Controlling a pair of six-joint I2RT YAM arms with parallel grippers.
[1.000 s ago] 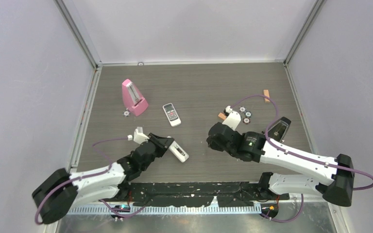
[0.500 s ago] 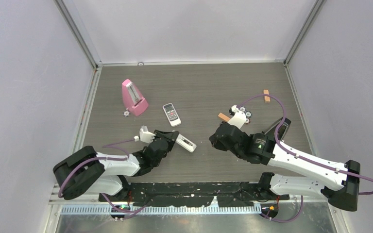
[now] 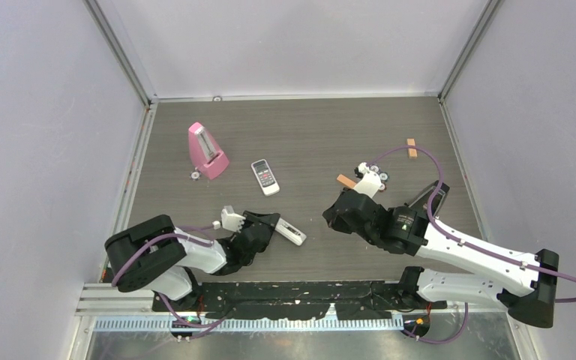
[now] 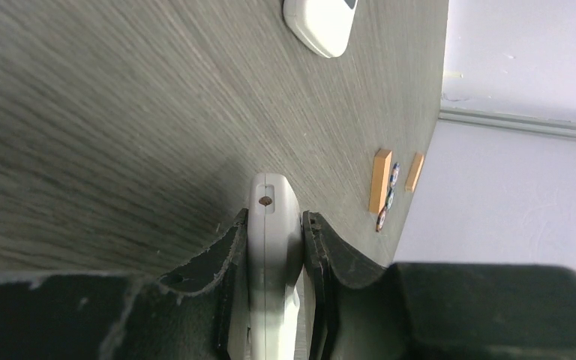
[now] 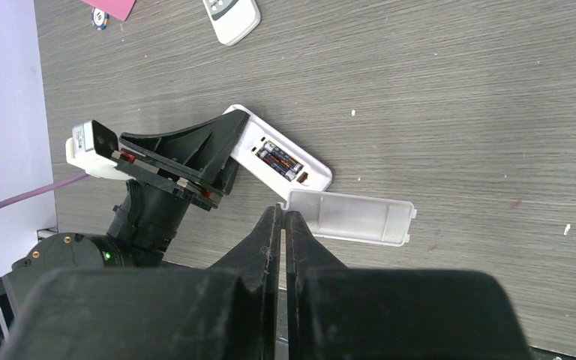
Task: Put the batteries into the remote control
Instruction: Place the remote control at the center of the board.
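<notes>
Left gripper [image 4: 275, 219]: jaws are clamped on one end of the remote control [image 5: 289, 157], with one finger on each broad face. The remote's free end points toward the right arm. Its back faces up and the bay is uncovered, with the batteries [image 5: 280, 159] seated side by side inside.

Right gripper [image 5: 283, 213]: jaws are fully closed. A white battery cover [image 5: 352, 217] has its corner at the fingertips; whether it is pinched cannot be told.

Farther out on the table [image 3: 307, 127] lie a second remote [image 3: 265, 177] and a pink metronome [image 3: 207, 151].
</notes>
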